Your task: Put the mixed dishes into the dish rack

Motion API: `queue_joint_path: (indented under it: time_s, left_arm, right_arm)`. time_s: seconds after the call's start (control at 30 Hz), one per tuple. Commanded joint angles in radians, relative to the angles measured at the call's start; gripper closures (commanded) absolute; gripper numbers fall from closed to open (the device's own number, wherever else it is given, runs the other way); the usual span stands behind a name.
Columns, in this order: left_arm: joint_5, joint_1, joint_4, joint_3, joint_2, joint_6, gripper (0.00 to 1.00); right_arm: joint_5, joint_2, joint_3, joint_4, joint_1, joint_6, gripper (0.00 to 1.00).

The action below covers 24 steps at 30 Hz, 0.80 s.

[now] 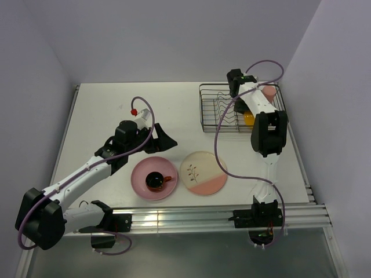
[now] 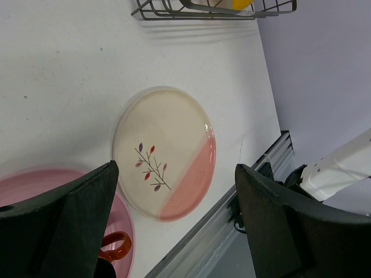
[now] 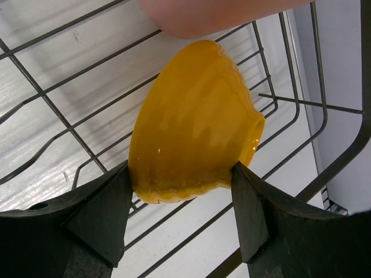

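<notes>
Hidden parts first. In the top view the fingertips of the right gripper (image 3: 181,169) are covered by its own arm over the dish rack (image 1: 215,110). Only a sliver of the yellow bowl (image 1: 248,119) pokes out beside that arm. The pink tumbler (image 1: 268,92) sits at the rack's far right corner, partly behind the wrist. In the right wrist view it's a blurred pink blob cut by the top edge, and we can't tell if it's upright.

The left wrist view crops the pink plate (image 2: 35,185) at the lower left, and a finger covers more of it. Only the red-orange handle of the cup (image 2: 114,246) shows there. The rack and bowl are clipped at that view's top edge.

The right gripper's jaws are partway apart and clamped on the yellow bowl, with both fingers (image 3: 104,214) touching its sides. The bowl is glossy yellow with a wavy rim. It is tipped on its side inside the rack, over the wire floor in the right part.

The left gripper (image 2: 177,171) has its jaws spread wide and holds nothing. It hangs above the table (image 1: 104,110) near the two plates.

The cream plate (image 2: 165,145) lies flat and has a pink segment and a leaf sprig. The pink plate lies flat just to its left, near the table's front edge; we can't tell if the two touch. The cup, dark inside, sits in the middle of the pink plate.
</notes>
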Motion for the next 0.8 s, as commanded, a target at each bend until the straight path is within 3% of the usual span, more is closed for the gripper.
queue_joint_path:
  time_s: [0.0,0.13,0.3,0.53,0.77]
  left_arm:
    - [0.014,0.004,0.023,0.005,0.003,0.023,0.12]
    - [0.019,0.002,0.022,0.004,0.018,0.023,0.12]
    - [0.019,0.001,0.025,-0.001,0.025,0.019,0.12]
    - [-0.019,-0.01,-0.009,0.033,0.086,0.03,0.14]
    - [-0.104,-0.05,-0.089,0.083,0.163,0.024,0.18]
  right_arm:
    - [-0.031,0.004,-0.012,0.06,-0.008,0.021,0.34]
    - [-0.051,-0.01,-0.025,0.089,-0.006,0.008,0.21]
    - [-0.063,-0.007,-0.025,0.09,-0.006,0.005,0.13]
    - [-0.074,-0.073,-0.061,0.121,-0.003,0.008,0.12]
    - [-0.06,-0.244,-0.093,0.114,0.038,0.019,0.12]
